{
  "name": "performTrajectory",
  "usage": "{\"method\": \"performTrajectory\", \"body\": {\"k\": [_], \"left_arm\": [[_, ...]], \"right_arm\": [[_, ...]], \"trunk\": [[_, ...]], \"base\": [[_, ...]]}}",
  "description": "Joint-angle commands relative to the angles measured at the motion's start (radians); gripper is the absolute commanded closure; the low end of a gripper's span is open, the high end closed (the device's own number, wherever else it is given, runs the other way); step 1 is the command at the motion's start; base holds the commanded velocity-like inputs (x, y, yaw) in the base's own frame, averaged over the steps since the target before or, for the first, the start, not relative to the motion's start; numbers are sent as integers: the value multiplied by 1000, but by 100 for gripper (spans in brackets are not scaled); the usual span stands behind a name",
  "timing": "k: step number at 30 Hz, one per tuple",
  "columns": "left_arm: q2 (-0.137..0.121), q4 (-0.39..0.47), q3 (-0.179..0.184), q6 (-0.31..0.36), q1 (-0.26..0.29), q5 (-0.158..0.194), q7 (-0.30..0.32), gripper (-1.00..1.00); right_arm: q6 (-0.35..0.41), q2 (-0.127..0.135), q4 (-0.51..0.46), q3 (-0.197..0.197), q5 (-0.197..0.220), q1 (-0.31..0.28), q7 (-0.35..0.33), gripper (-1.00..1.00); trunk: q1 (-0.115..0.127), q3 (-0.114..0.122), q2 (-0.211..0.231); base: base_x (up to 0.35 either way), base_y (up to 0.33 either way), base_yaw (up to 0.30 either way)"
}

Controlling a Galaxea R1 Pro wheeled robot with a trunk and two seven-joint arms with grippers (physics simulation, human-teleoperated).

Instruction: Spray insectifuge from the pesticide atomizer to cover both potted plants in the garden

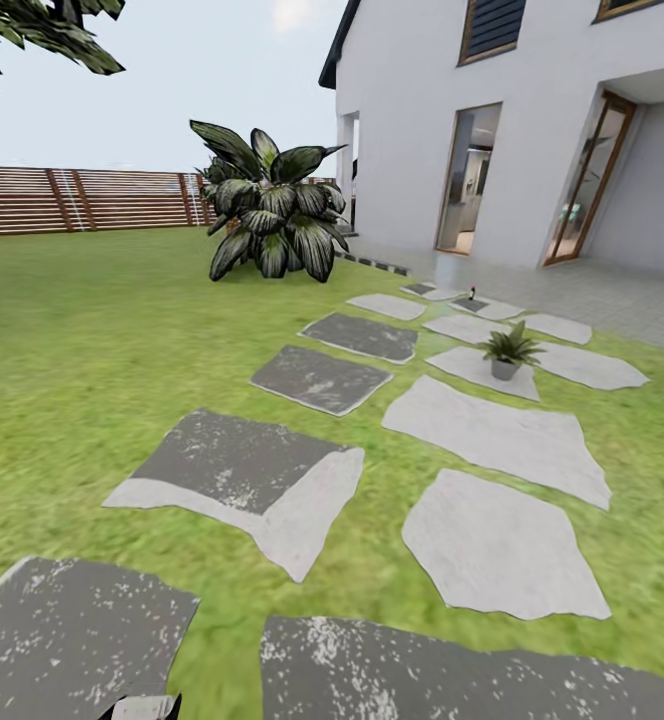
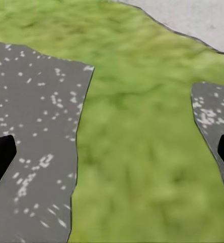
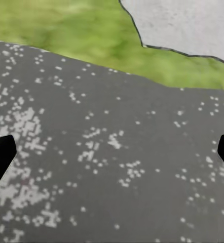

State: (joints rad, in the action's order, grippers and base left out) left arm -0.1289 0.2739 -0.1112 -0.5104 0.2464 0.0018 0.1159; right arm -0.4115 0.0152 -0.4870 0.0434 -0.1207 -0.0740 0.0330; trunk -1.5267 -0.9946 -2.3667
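While the head view looks out over the garden, the biggest thing in it is the white house (image 1: 532, 120) at the upper right, with tall glass doors (image 1: 468, 180) and a paved terrace (image 1: 612, 290) running along its foot. Green lawn (image 1: 92, 340) spreads across the left and middle, closed at the far side by a brown slatted wooden fence (image 1: 72, 198). A large dark leafy bush (image 1: 272, 210) stands on the grass near the corner of the house. Flat stepping stones (image 1: 492, 435) lie in a loose double row from the near edge toward the terrace, some pale grey, some dark and speckled white.

One potted plant (image 1: 509, 350), a small green rosette in a grey pot, sits upright on a pale stone toward the right, well apart from the robot. Farther off, on a stone close to the terrace, stands a tiny slim dark object with a red top, the pesticide atomizer (image 1: 471, 295); it is too small to make out any detail.

The left claw (image 2: 112, 152) hangs over a strip of grass between two dark speckled stones, its black fingertips (image 2: 0, 157) showing far apart at the two edges of the left wrist view, with nothing between them. The right claw (image 3: 112, 152) hangs over a dark speckled stone (image 3: 112, 152), likewise spread wide and holding nothing.
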Motion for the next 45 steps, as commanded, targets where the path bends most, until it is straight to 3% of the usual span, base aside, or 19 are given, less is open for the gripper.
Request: {"method": "performTrajectory", "body": {"k": [1, 45], "left_arm": [[0, -1, -8, -2, 1, 0, 10, -100], [1, -1, -8, -2, 1, 0, 10, -100]], "right_arm": [[-3, 0, 1, 3, -10, 0, 4, -100], [-3, 5, 2, 6, -11, 0, 4, -100]], "trunk": [[0, -1, 0], [0, -1, 0]], "base": [[339, 0, 0], [339, 0, 0]]}}
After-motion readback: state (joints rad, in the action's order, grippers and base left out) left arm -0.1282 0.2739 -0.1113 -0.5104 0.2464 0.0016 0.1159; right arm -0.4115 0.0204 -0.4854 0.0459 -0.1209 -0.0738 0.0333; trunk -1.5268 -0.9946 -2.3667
